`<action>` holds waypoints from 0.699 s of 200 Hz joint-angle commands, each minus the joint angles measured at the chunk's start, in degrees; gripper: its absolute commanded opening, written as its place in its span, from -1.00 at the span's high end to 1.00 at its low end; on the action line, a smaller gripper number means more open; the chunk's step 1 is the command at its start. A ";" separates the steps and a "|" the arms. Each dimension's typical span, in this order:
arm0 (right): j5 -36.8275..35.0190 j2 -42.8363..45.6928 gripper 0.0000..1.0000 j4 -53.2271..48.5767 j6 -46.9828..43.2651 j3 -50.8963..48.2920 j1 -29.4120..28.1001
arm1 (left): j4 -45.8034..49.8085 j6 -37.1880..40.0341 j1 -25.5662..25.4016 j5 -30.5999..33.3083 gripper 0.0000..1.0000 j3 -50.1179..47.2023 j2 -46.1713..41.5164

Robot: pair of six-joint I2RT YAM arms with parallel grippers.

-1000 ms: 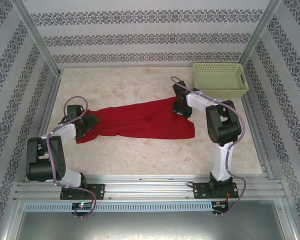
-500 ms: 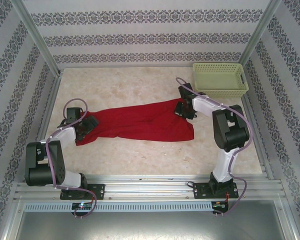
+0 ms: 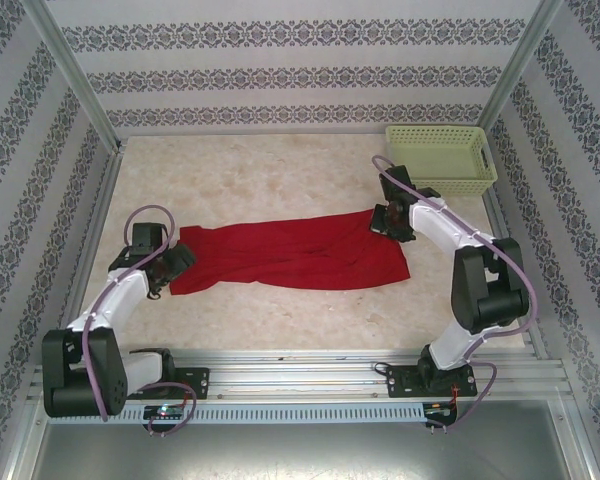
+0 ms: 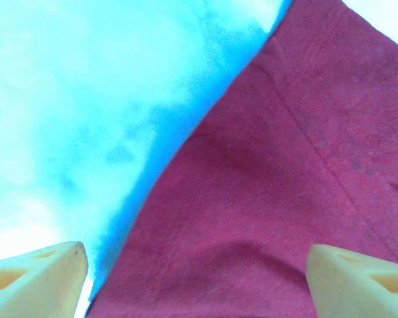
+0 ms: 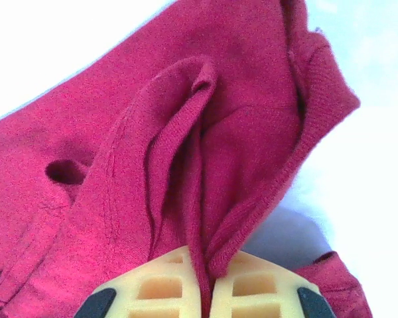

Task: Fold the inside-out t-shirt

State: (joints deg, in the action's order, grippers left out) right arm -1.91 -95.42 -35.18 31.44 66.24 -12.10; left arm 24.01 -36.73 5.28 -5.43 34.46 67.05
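Worktop (image 3: 280, 170), pale and marbled, walled on three sides. The inside-out t-shirt (image 3: 290, 258) lies across its middle as a long red band, bunched rather than flat, running from my left arm's reach to my right's. The green lattice basket (image 3: 440, 158) sits in the far right corner, apart from the cloth and of no use yet. My right pincer (image 3: 390, 222) is at the band's right end, closed hard on a raised pleat of red cloth. From the right wrist I see that ridge run straight down between the pads, with a stitched hem curling beside it. My left pincer (image 3: 177, 262) is at the band's left end with its jaws spread wide, holding nothing. From the left wrist the fingertips (image 4: 43, 271) stand far apart, red fabric and one seam line below them, and the cloth edge cuts across diagonally. As I judge it, the step in hand is getting both ends secured so the shirt can be stretched and laid flat; folding proper has not begun. Next move: lower the left pincer onto that edge and close on it. I must take enough cloth to hold without digging into the worktop, then draw both ends apart evenly.
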 commanded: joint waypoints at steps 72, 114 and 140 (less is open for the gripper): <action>-10.63 2.98 1.00 -7.97 -6.44 3.95 -1.98 | 5.63 3.45 -6.95 5.32 -0.58 3.89 5.01; -17.83 2.12 1.00 -14.10 -8.10 9.72 -8.25 | 4.57 3.51 -7.56 5.25 -0.54 3.25 6.42; -23.66 -1.45 1.00 -18.70 -6.00 14.44 -13.67 | 4.47 3.75 -7.65 5.43 -0.53 3.38 6.81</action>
State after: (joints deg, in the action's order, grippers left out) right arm -17.30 -94.52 -47.55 25.04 76.18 -21.78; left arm 27.88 -34.61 -1.78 -1.19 37.10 73.14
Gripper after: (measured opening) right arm 0.046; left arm 0.768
